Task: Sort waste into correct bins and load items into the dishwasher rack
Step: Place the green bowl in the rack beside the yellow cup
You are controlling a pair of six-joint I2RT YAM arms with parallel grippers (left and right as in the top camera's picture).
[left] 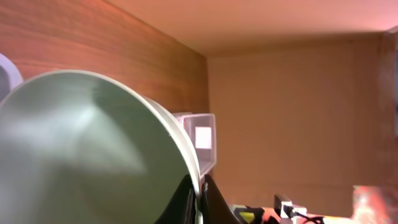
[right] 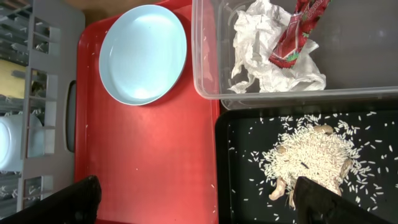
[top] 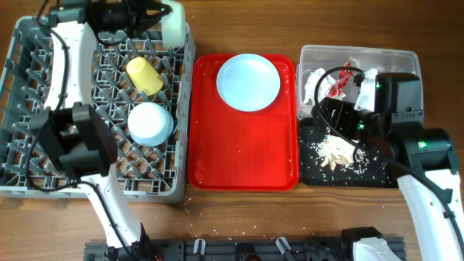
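Observation:
My left gripper [top: 158, 14] is shut on the rim of a pale bowl [top: 174, 24] and holds it on edge above the far side of the grey dishwasher rack [top: 43, 156]. In the left wrist view the bowl [left: 93, 149] fills the left and the fingers [left: 200, 198] pinch its rim. A yellow cup [top: 145, 75] and an upturned bowl [top: 150, 123] lie in the rack. A pale blue plate [top: 248, 81] [right: 143, 53] sits on the red tray. My right gripper [top: 324, 119] [right: 199, 205] is open and empty over the black tray's left edge. No fork or chopstick shows.
The clear tub [top: 406, 58] [right: 205, 74] holds the white napkin [right: 264, 50] and the red wrapper [right: 298, 31]. The black tray [top: 312, 170] [right: 239, 180] holds the beige food scraps [right: 311, 155]. The red tray [top: 243, 159] lies between rack and bins, with stray grains.

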